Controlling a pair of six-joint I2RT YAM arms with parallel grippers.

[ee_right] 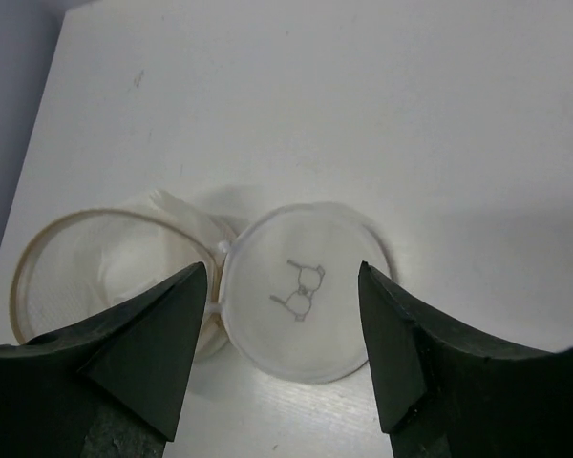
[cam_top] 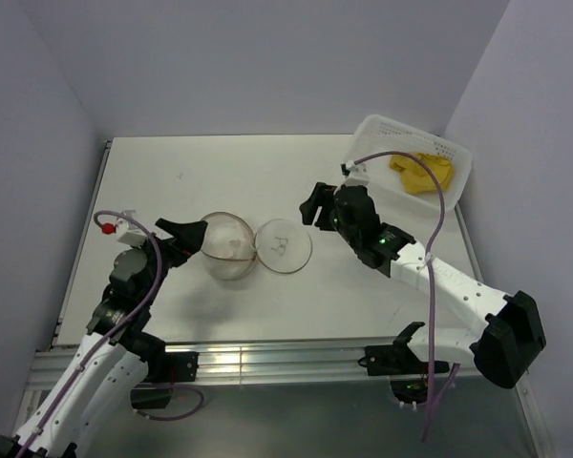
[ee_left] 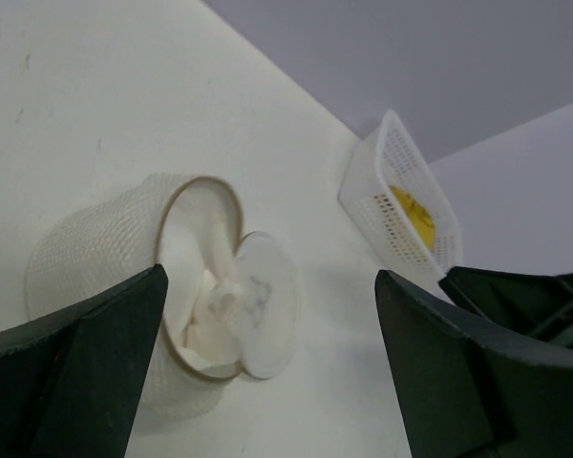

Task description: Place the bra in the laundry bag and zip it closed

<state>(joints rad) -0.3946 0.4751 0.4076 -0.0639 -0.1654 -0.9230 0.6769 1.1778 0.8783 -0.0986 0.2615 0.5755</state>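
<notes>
Top external view: a small round cream-white mesh laundry bag (cam_top: 226,248) lies mid-way across the flat white table (cam_top: 172,172), mouth open. Its circular mesh flap lid (cam_top: 285,246) is folded out flat beside it. The soft mustard-yellow padded bra (cam_top: 422,174) sits in a white perforated rectangular plastic basket (cam_top: 382,129) at the far right corner, well apart from the bag. The left gripper (cam_top: 186,232) is at the bag's left side and the right gripper (cam_top: 317,204) is near the lid.

Left wrist view: the left gripper (ee_left: 269,279) has its jaws wide apart and holds nothing. Bag (ee_left: 95,239), basket (ee_left: 392,186) and bra (ee_left: 413,212) lie beyond.

Right wrist view: the right gripper (ee_right: 282,272) has its jaws apart and empty above the lid (ee_right: 306,243), which bears a small dark thin-line figure.
</notes>
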